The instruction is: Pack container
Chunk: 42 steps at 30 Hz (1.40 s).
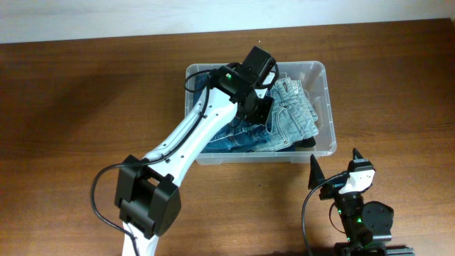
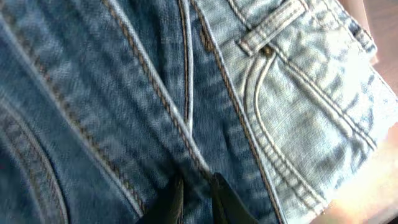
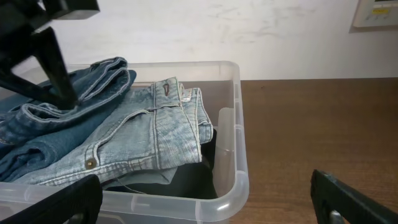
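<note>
Near the middle of the table (image 1: pixel 71 107) stood the container (image 1: pixel 323 78), a clear plastic bin with a rounded rim, its long side running left to right. It held blue jeans (image 1: pixel 295 114), folded and piled. A paler, washed-out pair lay toward the right end and darker denim toward the left. Under the pale pair, at the near right corner, we saw a dark garment (image 3: pixel 193 180) pressed against the wall of the container.

Our left arm (image 1: pixel 192 135), white with black joints, reached across the near rim and down into the container. Its jaws were sunk against the jeans near the middle of the pile. From the left wrist the left jaws stood drawn close together with a ridge of dark denim pinched between them, beside an orange-stitched seam. A pocket with a rivet (image 2: pixel 267 50) lay further up on the paler cloth.

Our right arm (image 1: pixel 359 213) sat low at the near right of the table, outside the container and apart from it. The right jaws were spread wide and held nothing.
</note>
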{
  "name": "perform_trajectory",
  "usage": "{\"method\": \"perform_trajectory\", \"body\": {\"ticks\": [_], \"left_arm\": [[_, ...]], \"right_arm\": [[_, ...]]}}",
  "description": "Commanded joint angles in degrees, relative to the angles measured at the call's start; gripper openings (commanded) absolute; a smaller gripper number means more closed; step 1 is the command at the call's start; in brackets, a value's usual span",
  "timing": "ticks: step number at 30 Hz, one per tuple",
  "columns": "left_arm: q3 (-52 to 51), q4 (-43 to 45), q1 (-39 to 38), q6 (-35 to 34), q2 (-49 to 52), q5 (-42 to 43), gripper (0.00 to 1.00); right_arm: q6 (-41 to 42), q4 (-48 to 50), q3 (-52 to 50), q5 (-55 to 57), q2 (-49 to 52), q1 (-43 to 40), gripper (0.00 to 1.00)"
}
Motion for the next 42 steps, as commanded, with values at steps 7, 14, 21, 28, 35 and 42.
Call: {"method": "perform_trajectory", "body": {"ticks": [7, 14, 21, 28, 35, 42], "left_arm": [[-0.5, -8.1, -1.0, -0.3, -7.1, 1.2, 0.17], [-0.7, -8.9, -1.1, -0.4, -6.2, -0.3, 0.17], [-0.7, -8.5, -1.1, -0.4, -3.6, -0.2, 0.17], [-0.7, -9.6, -1.0, -0.4, 1.8, 2.2, 0.17], [-0.6, -9.9, -1.0, -0.3, 1.8, 2.1, 0.17], [1.5, -10.2, -1.0, 2.4, -1.7, 2.1, 0.17]], "right_arm": [[-0.4, 0.0, -0.4, -0.7, -0.5, -0.5, 0.98], [-0.4, 0.0, -0.4, -0.7, -0.5, -0.5, 0.98], [-0.4, 0.0, -0.4, -0.7, -0.5, -0.5, 0.98], [-0.4, 0.0, -0.4, -0.7, -0.5, -0.5, 0.98], [-0.4, 0.0, -0.4, -0.7, -0.5, -0.5, 0.98], [-0.4, 0.0, -0.4, -0.7, -0.5, -0.5, 0.98]]}}
